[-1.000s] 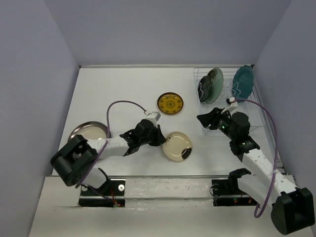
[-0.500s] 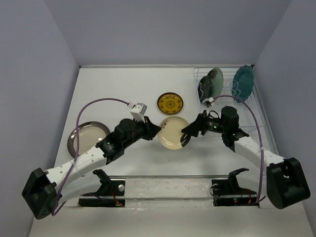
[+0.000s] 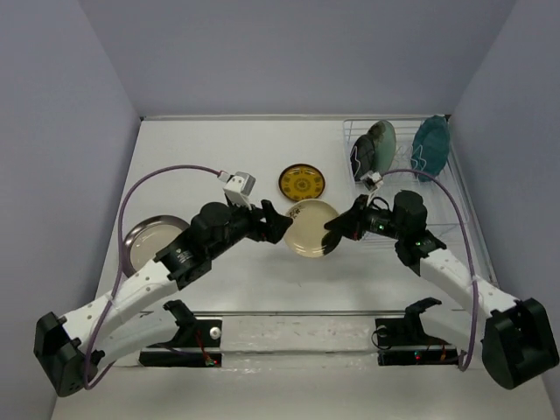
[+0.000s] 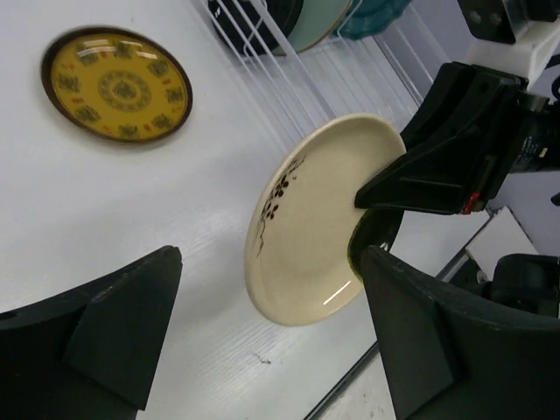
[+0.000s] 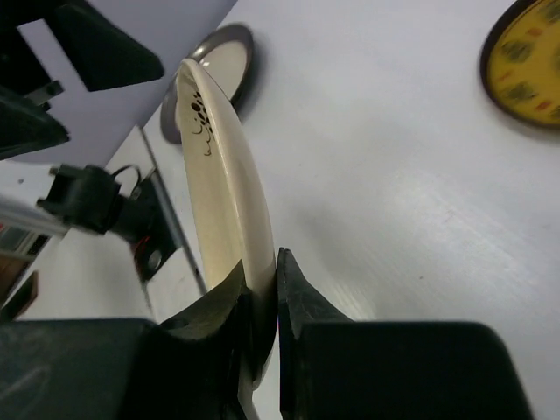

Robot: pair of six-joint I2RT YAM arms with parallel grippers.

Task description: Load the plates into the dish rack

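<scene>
The cream plate point(image 3: 308, 229) with its dark blotch hangs tilted on edge above the table's middle. My right gripper point(image 3: 337, 227) is shut on its right rim; in the right wrist view the fingers point(image 5: 302, 289) pinch the plate's edge point(image 5: 223, 175). Just off the plate's left rim, my left gripper point(image 3: 276, 221) is open, with the cream plate point(image 4: 311, 219) between its spread jaws point(image 4: 271, 262) and untouched. The dish rack point(image 3: 442, 206) at the back right holds a pale aqua plate point(image 3: 382, 147), a teal plate point(image 3: 430, 143) and a black plate point(image 3: 360, 160).
A yellow patterned plate point(image 3: 302, 183) lies flat just behind the cream plate and shows as the yellow plate point(image 4: 116, 85) in the left wrist view. A grey metallic plate point(image 3: 144, 236) lies at the left, under my left arm. Walls close the table on three sides.
The left gripper lifted the cream plate off the table toward the right arm, then opened and let go. The right gripper came over from the rack and shut on its rim.
</scene>
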